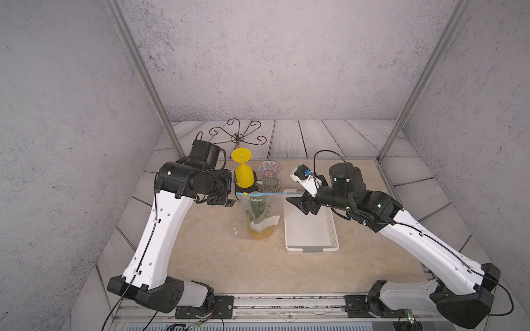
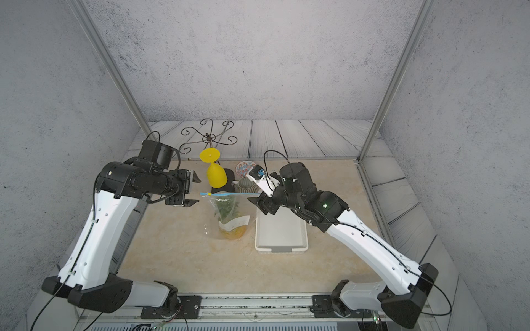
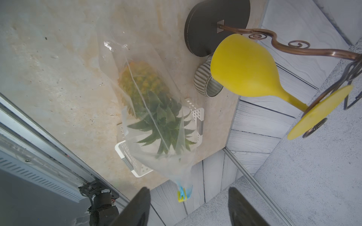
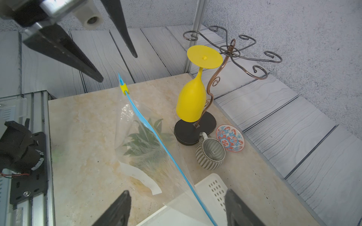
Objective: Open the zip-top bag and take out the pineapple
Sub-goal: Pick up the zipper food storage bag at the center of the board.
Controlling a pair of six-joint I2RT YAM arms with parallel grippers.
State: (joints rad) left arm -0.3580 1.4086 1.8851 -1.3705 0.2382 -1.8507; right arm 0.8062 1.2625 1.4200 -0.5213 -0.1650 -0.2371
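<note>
At counter centre: zip-top bag (image 1: 258, 210) standing upright, with its light-blue zip strip (image 4: 156, 137) uppermost and running parallel to the far edge.
Slider: yellow slider (image 3: 181, 197) sits at the strip end nearest the left claw.
Pineapple: pineapple (image 3: 141, 82) is inside the bag, yellow body low against the counter (image 1: 200, 258), green crown pointing toward the strip.
Label: white label (image 4: 141, 176) on the bag wall facing the front edge, curled.
Left claw: left claw (image 3: 188, 189) is released, fingers apart, tips just beside the slider end, gripping nothing.
Right claw: right claw (image 4: 177, 191) is released, fingers wide. The other strip end passes between them with no contact visible.
Basket: white perforated basket (image 1: 312, 246) is just beside the bag, toward the right edge.
Far edge: yellow goblet (image 1: 243, 173) hangs upside down on the wire rack (image 1: 238, 137). The ribbed cup (image 1: 271, 184) and patterned saucer (image 1: 268, 169) are beside the rack's dark base.
</note>
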